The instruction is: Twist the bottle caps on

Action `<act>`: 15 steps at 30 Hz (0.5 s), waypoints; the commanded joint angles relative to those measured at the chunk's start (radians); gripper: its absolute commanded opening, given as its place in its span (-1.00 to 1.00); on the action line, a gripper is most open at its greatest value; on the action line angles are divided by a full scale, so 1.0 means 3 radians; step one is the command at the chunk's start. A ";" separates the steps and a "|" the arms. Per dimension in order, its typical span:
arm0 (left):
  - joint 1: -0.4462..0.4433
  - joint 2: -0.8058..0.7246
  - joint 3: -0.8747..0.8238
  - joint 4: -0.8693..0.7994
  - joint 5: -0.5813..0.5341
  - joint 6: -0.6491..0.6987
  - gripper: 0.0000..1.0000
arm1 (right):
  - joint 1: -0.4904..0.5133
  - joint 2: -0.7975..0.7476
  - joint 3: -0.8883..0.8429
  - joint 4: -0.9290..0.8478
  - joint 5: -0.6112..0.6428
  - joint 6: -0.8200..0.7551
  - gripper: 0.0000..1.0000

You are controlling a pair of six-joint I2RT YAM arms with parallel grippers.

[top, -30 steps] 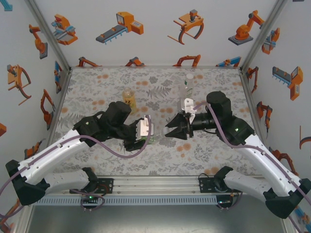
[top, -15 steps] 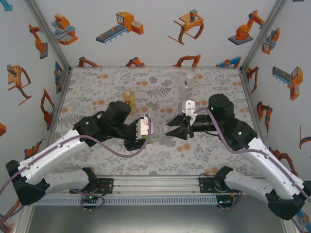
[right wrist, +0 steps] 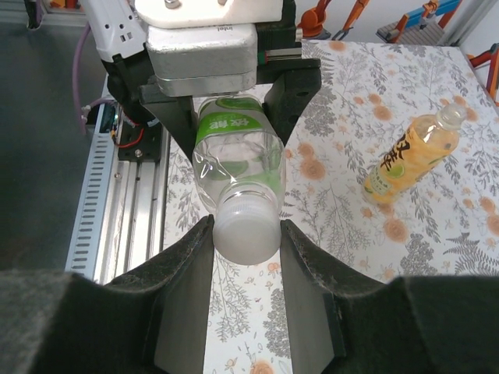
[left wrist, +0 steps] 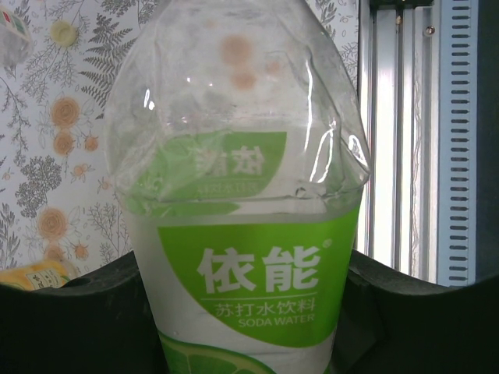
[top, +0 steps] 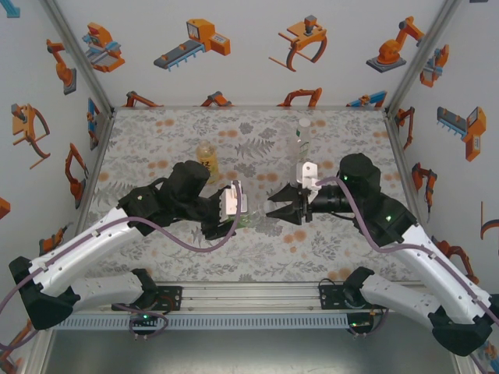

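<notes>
A clear bottle with a green label (left wrist: 242, 234) is held tilted above the table, and my left gripper (left wrist: 242, 319) is shut on its body. From above, the bottle (top: 251, 221) bridges the left gripper (top: 232, 212) and the right gripper (top: 274, 210). Its whitish bottle cap (right wrist: 245, 238) sits on the neck, pinched between the two fingers of my right gripper (right wrist: 245, 224), which is shut on it. The green-labelled bottle (right wrist: 234, 144) runs away from the cap to the left gripper (right wrist: 226, 86).
An amber bottle with a yellow label (top: 207, 157) stands behind the left arm and also shows in the right wrist view (right wrist: 409, 156). A clear colourless bottle (top: 302, 136) stands at the back right. The aluminium rail (right wrist: 117, 226) edges the table's near side.
The right arm's wrist and elbow have shifted slightly to the right and turned. The left wrist has tilted a little. Both grips have stayed the same.
</notes>
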 commanded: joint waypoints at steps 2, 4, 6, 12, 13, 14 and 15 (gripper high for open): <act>-0.0016 -0.0041 -0.0008 0.0055 0.0121 -0.0008 -0.96 | 0.0033 0.0011 -0.0023 0.0099 0.0052 0.0044 -1.00; -0.0016 -0.0060 -0.0022 0.0064 0.0134 0.0000 -0.96 | 0.0032 0.0024 -0.0012 0.0075 0.0045 0.0037 -1.00; -0.0016 -0.0081 -0.0036 0.0072 0.0157 0.0028 -0.96 | 0.0033 0.0038 -0.0003 0.0051 0.0025 0.0027 -1.00; -0.0016 -0.0139 -0.0069 0.0078 0.0292 0.0153 -0.98 | 0.0033 0.0085 0.0042 0.0011 -0.0194 0.0039 -1.00; -0.0016 -0.0143 -0.0076 0.0077 0.0314 0.0174 -0.99 | 0.0033 0.0100 0.0060 0.0004 -0.0238 0.0042 -1.00; -0.0016 -0.0155 -0.0080 0.0076 0.0334 0.0188 -0.99 | 0.0032 0.0109 0.0078 -0.0008 -0.0262 0.0042 -1.00; -0.0016 -0.0158 -0.0084 0.0078 0.0351 0.0198 -0.99 | 0.0032 0.0112 0.0092 -0.0012 -0.0267 0.0039 -1.00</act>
